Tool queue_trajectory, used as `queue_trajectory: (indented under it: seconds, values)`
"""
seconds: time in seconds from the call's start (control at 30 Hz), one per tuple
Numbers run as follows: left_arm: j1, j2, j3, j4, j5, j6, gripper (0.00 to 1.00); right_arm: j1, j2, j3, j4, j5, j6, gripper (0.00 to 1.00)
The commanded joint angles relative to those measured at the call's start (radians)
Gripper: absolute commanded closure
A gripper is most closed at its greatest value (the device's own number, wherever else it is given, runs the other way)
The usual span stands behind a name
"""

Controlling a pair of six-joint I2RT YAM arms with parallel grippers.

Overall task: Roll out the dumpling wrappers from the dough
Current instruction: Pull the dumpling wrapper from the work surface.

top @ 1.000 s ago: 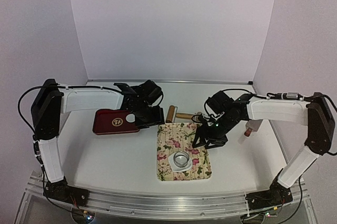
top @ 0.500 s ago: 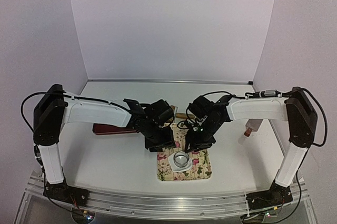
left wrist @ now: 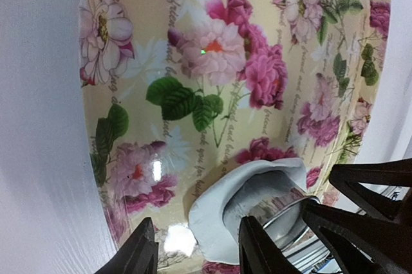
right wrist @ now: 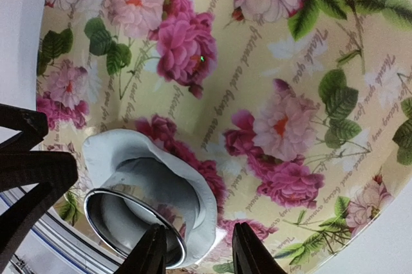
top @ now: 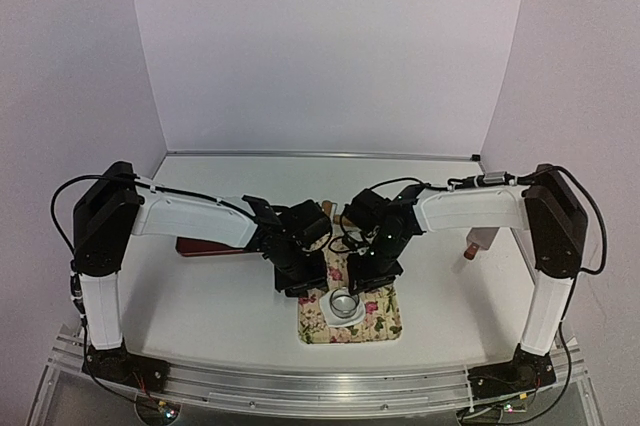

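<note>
The dough point(top: 326, 312) is a flattened white sheet on the floral mat point(top: 382, 322), with the shiny ring cutter point(top: 343, 300) pressed into it. My left gripper point(top: 306, 281) hovers at its left edge. In the left wrist view the dough point(left wrist: 215, 206) curls up round the ring point(left wrist: 293, 219), and the gripper point(left wrist: 197, 221) is open with the sheet's rim between the tips. My right gripper point(top: 366, 274) is at the right edge. Its jaws point(right wrist: 198, 225) are open narrowly, straddling the dough point(right wrist: 116, 152) rim and the ring point(right wrist: 112, 226) wall. The dumpling wrappers are hidden.
A dark red tray point(top: 198, 245) lies behind my left arm, mostly covered by it. A wooden rolling pin point(top: 346, 217) sits beyond the mat between the arms. A small bottle point(top: 472, 244) lies at the right. The table's near edge runs just below the mat.
Both arms have swung in from the back of the table and come down over the ring on the mat. Both pairs of jaws have narrowed, the right more.
</note>
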State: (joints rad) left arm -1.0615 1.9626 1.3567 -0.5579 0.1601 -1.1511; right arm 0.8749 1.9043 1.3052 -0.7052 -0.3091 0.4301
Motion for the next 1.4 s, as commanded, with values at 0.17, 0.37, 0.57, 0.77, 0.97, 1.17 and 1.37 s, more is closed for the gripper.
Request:
queue_trajectory:
  seconds: [0.17,0.37,0.57,0.77,0.97,1.17,1.37]
  values:
    - [-0.002,0.048,-0.016,0.040,0.037,0.026,0.60,0.033,0.038,0.046,-0.036,0.043,-0.007,0.92]
    - [-0.002,0.080,-0.019,0.056,0.064,0.028,0.64,0.039,0.046,0.052,-0.043,0.053,-0.005,0.98]
    - [-0.003,0.083,-0.037,0.087,0.082,0.025,0.68,0.047,0.059,0.058,-0.047,0.053,-0.006,1.00]
    - [-0.003,0.088,-0.083,0.161,0.129,0.012,0.73,0.056,0.073,0.067,-0.050,0.053,-0.004,1.00]
    - [-0.003,0.101,-0.097,0.173,0.129,0.009,0.82,0.066,0.087,0.075,-0.053,0.056,-0.003,1.00]
    - [-0.003,0.108,-0.092,0.156,0.103,0.007,0.96,0.077,0.103,0.088,-0.067,0.082,0.000,1.00]
    - [-0.003,0.065,-0.110,0.154,0.040,-0.002,1.00,0.079,0.122,0.090,-0.102,0.120,0.009,1.00]
